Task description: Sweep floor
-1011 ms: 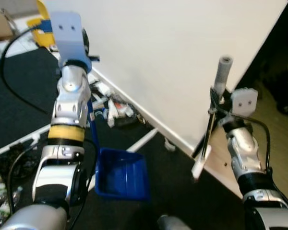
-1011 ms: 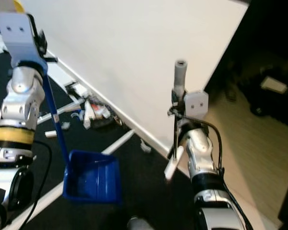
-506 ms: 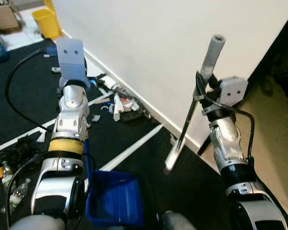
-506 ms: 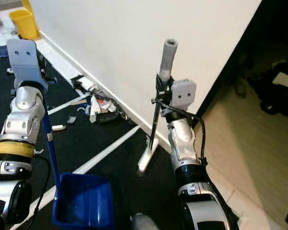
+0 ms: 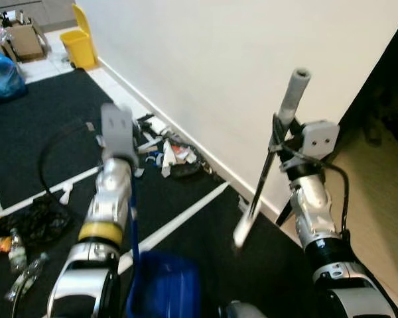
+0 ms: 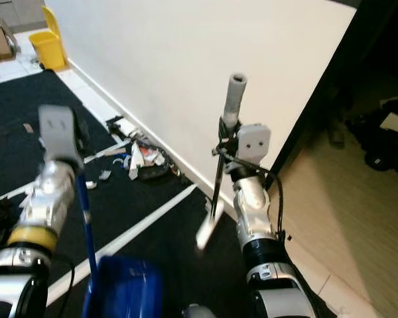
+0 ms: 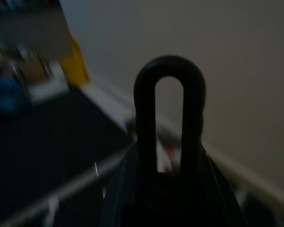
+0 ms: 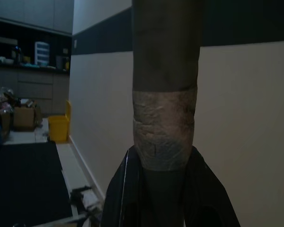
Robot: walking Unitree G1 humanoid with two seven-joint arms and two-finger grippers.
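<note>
My left gripper (image 5: 121, 149) is raised in front of me, shut on the thin blue handle (image 5: 134, 218) of a blue dustpan (image 5: 162, 288) that hangs low near the black mat. In the left wrist view the handle's black loop (image 7: 169, 113) stands up between my fingers (image 7: 120, 189). My right gripper (image 5: 282, 142) is shut on a broom shaft (image 5: 262, 179) with a grey grip (image 5: 293, 93), held nearly upright with its white lower end (image 5: 242, 232) off the floor. A pile of litter (image 5: 169, 151) lies along the wall's foot, ahead of both arms.
White wall (image 5: 239, 59) runs diagonally on the right, with wood floor (image 5: 378, 192) past its corner. White tape lines (image 5: 179, 218) cross the black mat. Yellow bin (image 5: 79, 46), blue bag (image 5: 3, 69) and boxes (image 5: 23, 40) stand far left. Cable, black clutter (image 5: 43, 215) and bottles (image 5: 16, 242) lie near left.
The whole view has shifted, showing more floor toward the far left. My left arm and the dustpan sit lower in the picture. The broom stays upright in my right gripper.
</note>
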